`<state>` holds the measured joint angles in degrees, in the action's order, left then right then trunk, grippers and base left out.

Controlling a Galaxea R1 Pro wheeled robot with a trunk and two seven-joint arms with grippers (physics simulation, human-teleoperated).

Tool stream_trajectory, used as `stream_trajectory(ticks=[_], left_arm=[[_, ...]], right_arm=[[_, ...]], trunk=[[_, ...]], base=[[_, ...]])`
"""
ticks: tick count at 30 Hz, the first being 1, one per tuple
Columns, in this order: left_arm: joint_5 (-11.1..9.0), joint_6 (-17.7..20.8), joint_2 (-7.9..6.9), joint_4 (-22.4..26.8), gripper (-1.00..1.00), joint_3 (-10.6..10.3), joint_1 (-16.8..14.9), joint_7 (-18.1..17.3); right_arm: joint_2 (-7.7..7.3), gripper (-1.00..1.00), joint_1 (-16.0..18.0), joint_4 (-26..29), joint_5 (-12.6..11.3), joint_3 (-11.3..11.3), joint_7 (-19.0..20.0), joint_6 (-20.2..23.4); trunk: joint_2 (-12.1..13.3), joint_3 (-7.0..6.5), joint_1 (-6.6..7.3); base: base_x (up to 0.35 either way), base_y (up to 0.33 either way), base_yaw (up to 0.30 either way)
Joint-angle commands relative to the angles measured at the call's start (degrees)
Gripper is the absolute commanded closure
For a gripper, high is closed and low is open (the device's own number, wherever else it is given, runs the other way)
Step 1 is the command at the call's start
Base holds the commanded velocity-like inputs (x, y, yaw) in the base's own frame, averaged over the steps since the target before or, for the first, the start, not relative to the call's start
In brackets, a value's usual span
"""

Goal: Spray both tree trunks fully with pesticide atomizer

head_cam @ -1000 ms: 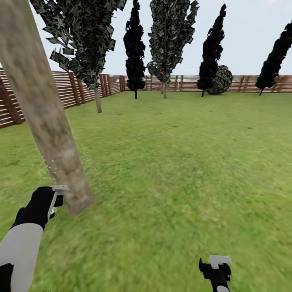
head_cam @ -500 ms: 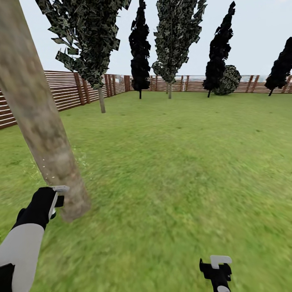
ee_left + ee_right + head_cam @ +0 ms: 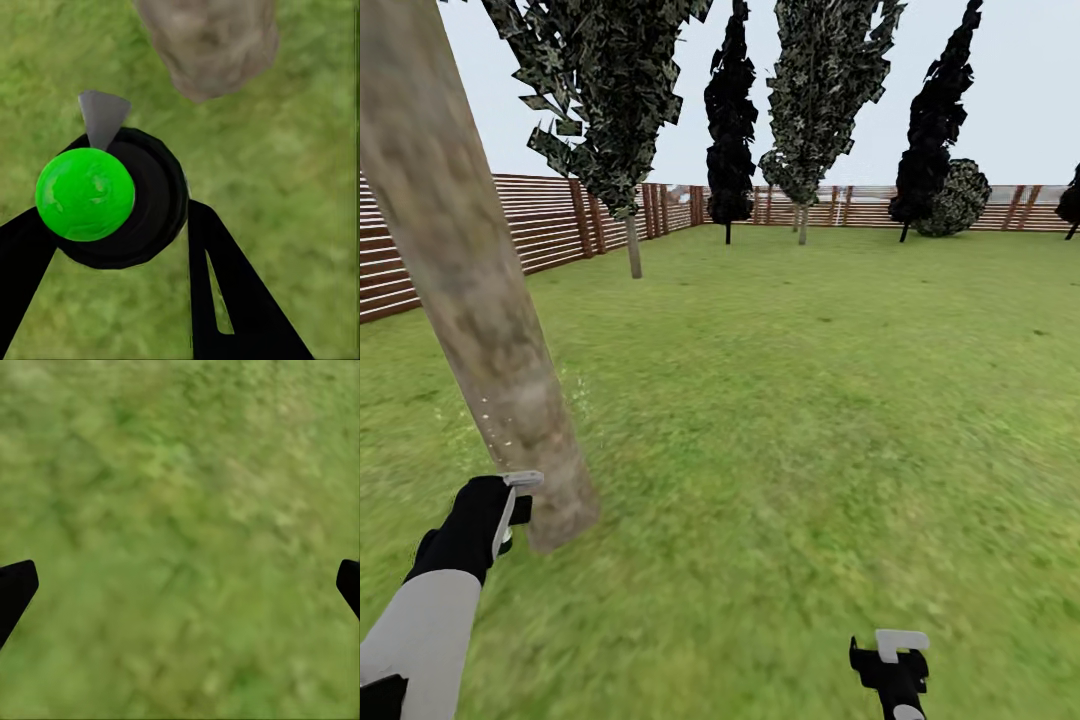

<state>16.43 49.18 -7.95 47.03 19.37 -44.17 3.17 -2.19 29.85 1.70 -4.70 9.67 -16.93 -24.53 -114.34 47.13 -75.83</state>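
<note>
A thick mottled tan-grey tree trunk [image 3: 480, 310] leans across the left of the head view, with fine white pesticide specks [image 3: 495, 425] low on its bark. My left gripper [image 3: 510, 505] hangs just beside the trunk's base. In the left wrist view it [image 3: 112, 214] is shut on the pesticide atomizer [image 3: 90, 191], a round black body with a bright green top and a grey nozzle [image 3: 103, 116] pointing toward the trunk [image 3: 210, 45]. My right gripper [image 3: 898, 655] is low at the front right over grass, open, with nothing between its fingers [image 3: 15, 589].
Green lawn [image 3: 810, 400] stretches to a brown slat fence [image 3: 550, 225]. A leafy tree with a thin grey trunk [image 3: 633, 250] stands by the fence. Dark narrow trees [image 3: 732, 130] and a round bush [image 3: 958, 200] line the back.
The whole picture has shifted right, so the camera has turned left. More white specks show on the lower trunk and the grass beside it. My left gripper stays by the trunk's base.
</note>
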Motion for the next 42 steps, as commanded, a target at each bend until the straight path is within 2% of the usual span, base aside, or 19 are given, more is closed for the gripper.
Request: stream_trajectory(ticks=[1,9,22,27,28,30,31,42], left_arm=[[-0.1,0.2,0.06,0.0,1.00,0.0,0.0,0.3],[-0.1,0.1,0.10,-0.3,1.00,0.1,2.6,0.4],[0.0,-0.1,0.04,-0.1,1.00,0.1,2.9,0.5],[0.1,-0.3,0.12,-0.3,1.00,0.1,2.9,0.6],[0.3,-0.3,0.12,-0.4,1.00,0.1,2.9,1.0],[-0.1,-0.2,0.17,-0.7,1.00,0.0,2.9,4.5],[-0.2,-0.2,0.24,-0.7,1.00,-0.1,2.9,4.9],[-0.2,-0.1,0.23,-0.7,1.00,0.0,2.9,5.5]], right_arm=[[0.00,-1.00,0.0,0.0,-0.5,0.5,-0.1,-0.2],[0.08,-1.00,0.0,0.0,-0.5,0.5,-0.1,-0.2],[0.08,-1.00,0.0,0.0,-0.5,0.5,-0.1,-0.2],[0.01,-1.00,0.0,0.0,-0.5,0.4,-0.2,-0.2],[0.00,-1.00,0.0,0.0,-0.5,0.4,-0.2,-0.2],[0.00,-1.00,0.0,0.0,-0.5,0.4,-0.2,-0.2],[0.00,-1.00,0.0,0.0,-0.5,0.5,-0.2,-0.2],[0.08,-1.00,0.0,0.0,-0.5,0.5,-0.2,-0.2]], trunk=[[0.0,0.05,-0.03],[0.0,0.05,-0.03],[0.0,0.05,-0.03],[0.0,0.05,-0.03],[0.0,0.05,-0.03],[0.0,0.05,-0.03],[0.0,0.05,-0.03],[0.0,0.05,-0.03]], base=[[0.337,0.000,0.000],[0.294,-0.093,0.069],[0.062,-0.040,0.273],[0.155,-0.202,0.031],[0.159,-0.233,0.001],[0.151,-0.238,0.000],[0.120,-0.248,0.000],[0.014,-0.271,0.218]])
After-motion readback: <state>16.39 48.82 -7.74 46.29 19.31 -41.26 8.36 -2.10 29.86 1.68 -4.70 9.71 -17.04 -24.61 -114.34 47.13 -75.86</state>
